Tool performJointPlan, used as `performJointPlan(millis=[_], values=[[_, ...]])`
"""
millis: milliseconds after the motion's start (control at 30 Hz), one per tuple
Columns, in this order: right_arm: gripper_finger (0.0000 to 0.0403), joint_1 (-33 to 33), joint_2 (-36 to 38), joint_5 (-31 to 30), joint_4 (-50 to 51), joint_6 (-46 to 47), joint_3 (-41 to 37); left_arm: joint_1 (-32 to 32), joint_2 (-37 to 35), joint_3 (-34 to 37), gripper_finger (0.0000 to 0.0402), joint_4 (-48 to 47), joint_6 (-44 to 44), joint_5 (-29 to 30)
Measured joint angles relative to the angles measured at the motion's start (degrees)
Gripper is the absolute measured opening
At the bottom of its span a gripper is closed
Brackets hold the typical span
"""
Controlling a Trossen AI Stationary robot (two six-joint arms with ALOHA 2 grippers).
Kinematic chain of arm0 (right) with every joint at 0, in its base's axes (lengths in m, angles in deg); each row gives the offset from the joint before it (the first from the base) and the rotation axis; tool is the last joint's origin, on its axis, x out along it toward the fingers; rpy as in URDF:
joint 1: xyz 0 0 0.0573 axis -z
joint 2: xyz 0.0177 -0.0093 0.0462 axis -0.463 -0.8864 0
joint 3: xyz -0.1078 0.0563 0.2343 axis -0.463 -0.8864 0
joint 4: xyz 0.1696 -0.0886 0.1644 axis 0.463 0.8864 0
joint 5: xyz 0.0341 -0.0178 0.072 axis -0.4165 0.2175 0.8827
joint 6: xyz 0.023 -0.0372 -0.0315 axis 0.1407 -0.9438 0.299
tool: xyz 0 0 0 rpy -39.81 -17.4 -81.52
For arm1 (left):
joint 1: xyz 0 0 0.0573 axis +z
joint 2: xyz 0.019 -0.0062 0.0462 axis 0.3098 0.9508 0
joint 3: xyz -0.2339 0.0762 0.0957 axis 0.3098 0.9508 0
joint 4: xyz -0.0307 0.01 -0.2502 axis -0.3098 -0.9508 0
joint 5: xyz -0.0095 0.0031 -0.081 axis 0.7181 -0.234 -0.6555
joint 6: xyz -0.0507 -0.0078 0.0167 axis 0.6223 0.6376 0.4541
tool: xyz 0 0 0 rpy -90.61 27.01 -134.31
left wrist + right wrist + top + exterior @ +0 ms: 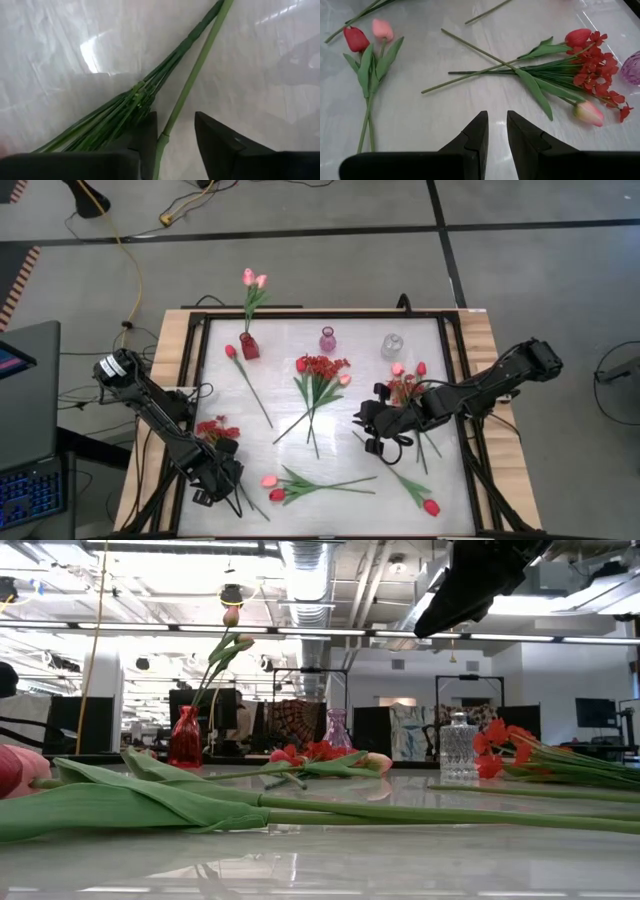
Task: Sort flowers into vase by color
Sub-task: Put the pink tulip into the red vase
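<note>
Flowers lie scattered on the white table. A spray of small red blossoms lies at the left, its bundled stems running toward the near edge. My left gripper points down over those stems, open, with a single green stem between its fingers. My right gripper hangs above the table at the right, open by a narrow gap with nothing in it. A red vase at the back holds pink tulips. My left gripper stands astride the single green stem near its end. The stem lies against the inner side of one finger, while the other finger stands apart from it. The fingers come from above and lie across the stem, which rests on the table.
A purple vase and a clear vase stand at the back. A mixed red bundle lies mid-table and another by the right arm. Pink and red tulips and one red tulip lie near the front edge.
</note>
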Motion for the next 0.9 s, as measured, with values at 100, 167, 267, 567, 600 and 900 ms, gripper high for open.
performJointPlan(millis=[100,167,267,567,600,900], values=[[0.0097,-0.01,0.00,0.00,0.00,-0.01,0.00,0.00,0.00,0.00,0.0088,0.20,0.01,-0.04],[0.0097,-0.01,0.00,0.00,0.00,-0.01,0.00,0.00,0.00,0.00,0.0074,0.20,0.20,-0.04],[0.0097,-0.01,0.00,0.00,0.02,-0.01,0.00,0.00,0.00,0.00,0.0049,0.22,0.24,0.00],[0.0097,0.01,0.00,0.09,0.02,-0.09,0.00,0.06,-0.43,-2.42,0.0002,-0.72,-2.27,-0.04],[0.0097,0.01,0.00,0.09,0.01,-0.15,0.00,0.28,-0.76,-3.47,0.0002,-1.85,-2.83,-0.31],[0.0097,0.12,0.00,0.10,-1.16,-0.11,0.02,4.82,-7.01,-14.83,0.0000,-15.23,-11.28,6.30]])
